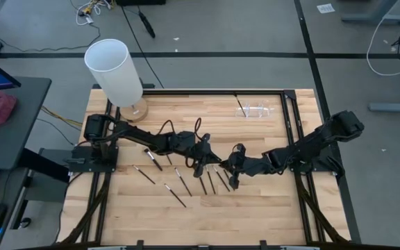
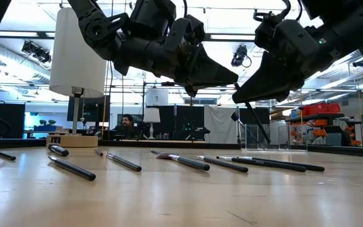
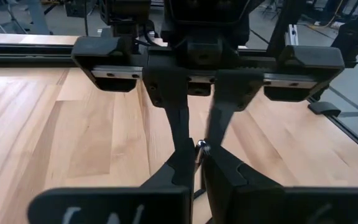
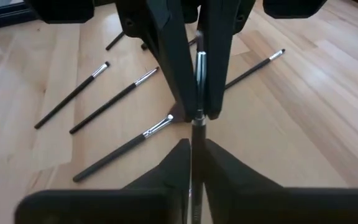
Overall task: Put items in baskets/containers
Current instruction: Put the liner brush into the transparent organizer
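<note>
Facing tip to tip at frame centre, 1 brush is clamped by both the left gripper and right gripper, jaws nearly shut, apparently for transfer toward the holder upper right.

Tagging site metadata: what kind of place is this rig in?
Probably a robotics lab or workshop: a wooden table on a dark metal frame, loose cables across a grey floor, and an open hall with ceiling lights and shelving behind.
</note>
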